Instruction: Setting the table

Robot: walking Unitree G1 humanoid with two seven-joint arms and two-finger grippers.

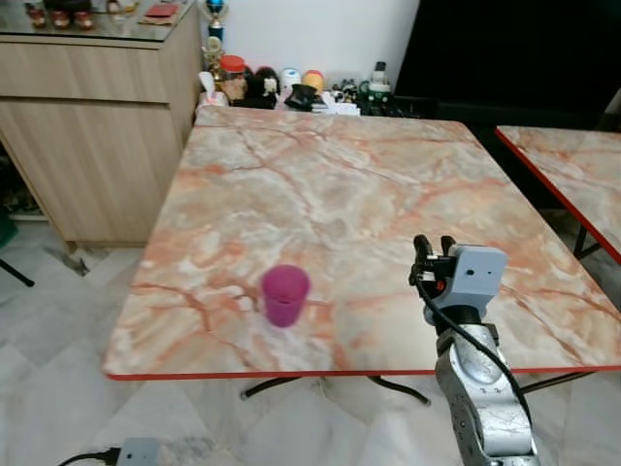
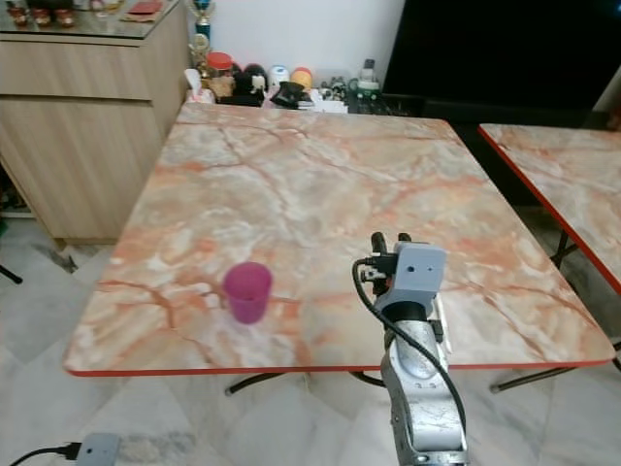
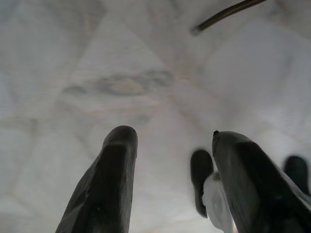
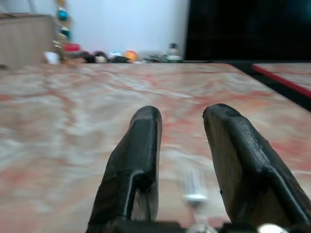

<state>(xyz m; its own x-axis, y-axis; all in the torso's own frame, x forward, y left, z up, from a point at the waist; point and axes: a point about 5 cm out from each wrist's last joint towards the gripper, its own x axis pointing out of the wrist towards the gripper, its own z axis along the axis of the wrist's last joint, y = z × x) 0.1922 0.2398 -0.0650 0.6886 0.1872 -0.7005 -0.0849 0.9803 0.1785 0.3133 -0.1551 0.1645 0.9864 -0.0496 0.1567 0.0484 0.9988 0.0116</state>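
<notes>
We're hovering our right hand (image 4: 181,145) over the tabletop (image 1: 320,194), fingers apart, nothing gripped; a fork (image 4: 193,189) is lying just beneath, cup (image 1: 284,294) off to its left. Dropping carelessly could knock the fork away.

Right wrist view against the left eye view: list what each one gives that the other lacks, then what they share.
Right wrist view: the gap between the right gripper's black fingers, and a blurred silvery utensil, possibly a fork, on the table below. Left eye view: the pink plastic cup near the front edge and the pale tiled floor. Shared: the red-edged marble-patterned table, the knick-knacks beyond it, the second table.
</notes>
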